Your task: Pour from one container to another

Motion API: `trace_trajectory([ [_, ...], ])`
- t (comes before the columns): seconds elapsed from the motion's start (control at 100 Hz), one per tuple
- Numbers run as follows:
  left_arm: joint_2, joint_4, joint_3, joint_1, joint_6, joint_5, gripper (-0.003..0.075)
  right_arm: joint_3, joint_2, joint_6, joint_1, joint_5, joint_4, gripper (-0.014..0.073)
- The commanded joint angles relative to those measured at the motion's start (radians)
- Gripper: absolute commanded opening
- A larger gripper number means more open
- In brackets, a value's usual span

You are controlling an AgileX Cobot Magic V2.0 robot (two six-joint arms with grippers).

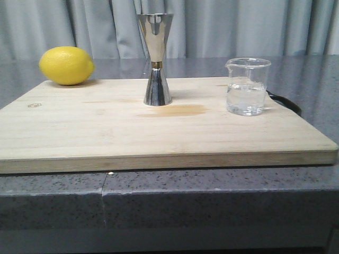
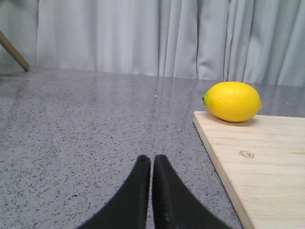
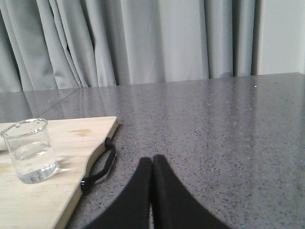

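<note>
One glass beaker [image 1: 247, 86], one steel jigger [image 1: 156, 59], one lemon [image 1: 67, 65], one wooden cutting board [image 1: 106, 132].

Board: a pale wooden cutting board [image 1: 106, 132] lies flat on a grey speckled counter [image 1: 159, 201].
Jigger: the steel jigger [image 1: 155, 59] stands upright near the board's middle.
Beaker: the glass beaker [image 1: 246, 86], partly filled with clear liquid, stands right of the jigger, well apart.
Lemon: a lemon [image 1: 67, 65] rests at the board's far left corner.
Stain: a faint brownish patch [image 1: 177, 110] marks the board just in front of the jigger.

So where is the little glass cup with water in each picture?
Front view: the glass beaker stands on the right part of the wooden board, right of the steel jigger.
Left wrist view: not in it.
Right wrist view: the beaker stands near the board's black strap.
Shared landmark: the wooden board.
</note>
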Motion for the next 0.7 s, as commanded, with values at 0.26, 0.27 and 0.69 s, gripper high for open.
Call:
trace_trajectory([
  [0.26,-0.013,0.005,-0.127,-0.006,-0.004,-0.072,-0.0020,-0.203,0.022,-0.011,0.002,0.133,0.042,-0.0067],
  [0.27,-0.013,0.005,-0.134,-0.006,-0.004,-0.065,-0.0020,-0.217,0.024,-0.011,0.002,0.140,0.039,-0.0067],
  [0.69,0.277,0.081,-0.542,-0.006,0.034,0.206,-0.0020,-0.602,0.269,-0.011,0.002,0.342,-0.074,-0.0067],
])
